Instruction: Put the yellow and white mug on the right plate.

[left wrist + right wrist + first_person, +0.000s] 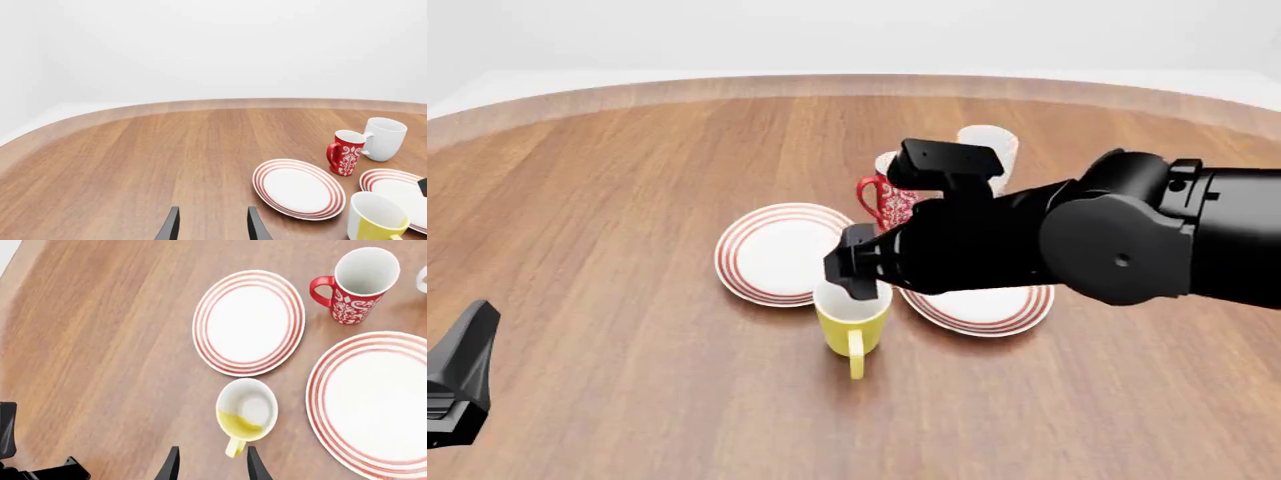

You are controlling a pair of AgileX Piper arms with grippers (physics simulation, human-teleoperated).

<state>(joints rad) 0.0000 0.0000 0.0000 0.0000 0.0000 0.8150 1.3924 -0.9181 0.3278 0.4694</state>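
The yellow and white mug (854, 325) stands upright on the wood just in front of the gap between the two plates, its handle pointing toward the arms' side. The right plate (1001, 310) lies right beside it with nothing on it, partly covered by my right arm. My right gripper (857, 278) hovers over the mug, open. In the right wrist view the mug (247, 410) sits just ahead of the right gripper (212, 467), its handle showing between the fingertips, beside the right plate (373, 400). My left gripper (213, 226) is open and holds nothing, far left of the mug (375, 217).
The left plate (777, 252) lies bare, left of the mug. A red white-patterned mug (888, 202) and a taller white mug (988, 150) stand behind the plates. The left gripper (461, 385) rests at the near left edge. The table's curved rim (200, 106) runs along the far side.
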